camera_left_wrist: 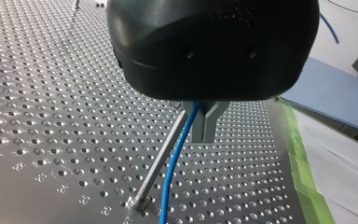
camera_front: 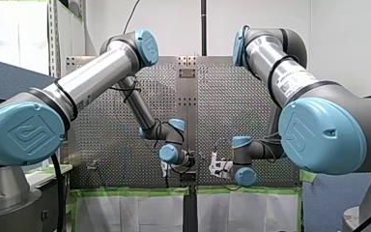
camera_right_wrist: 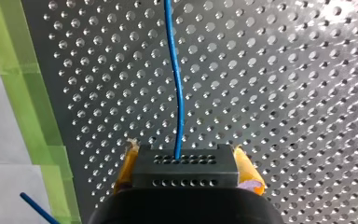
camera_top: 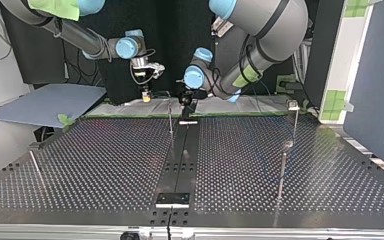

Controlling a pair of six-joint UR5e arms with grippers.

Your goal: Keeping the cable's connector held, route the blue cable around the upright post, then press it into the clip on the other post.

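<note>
In the left wrist view my left gripper (camera_left_wrist: 204,135), black with metal fingers, is shut on the blue cable (camera_left_wrist: 172,172). The cable hangs down from it beside a slim metal post (camera_left_wrist: 161,161) standing on the perforated table. In the right wrist view my right gripper (camera_right_wrist: 186,163) is shut on the black connector (camera_right_wrist: 184,177), with its yellow pads (camera_right_wrist: 126,170) on either side. The blue cable (camera_right_wrist: 177,84) leaves the connector and runs ahead over the table. In the top view both grippers hang near the far edge, my left gripper (camera_top: 187,102) just beside the middle post (camera_top: 170,120).
Other thin posts stand on the perforated table (camera_top: 105,160): one carrying a clip (camera_top: 293,105) at the top view's right, another post (camera_top: 281,175) nearer the camera, and a leaning rod (camera_top: 36,167) at its left. Green tape (camera_right_wrist: 23,93) lines the table's edge.
</note>
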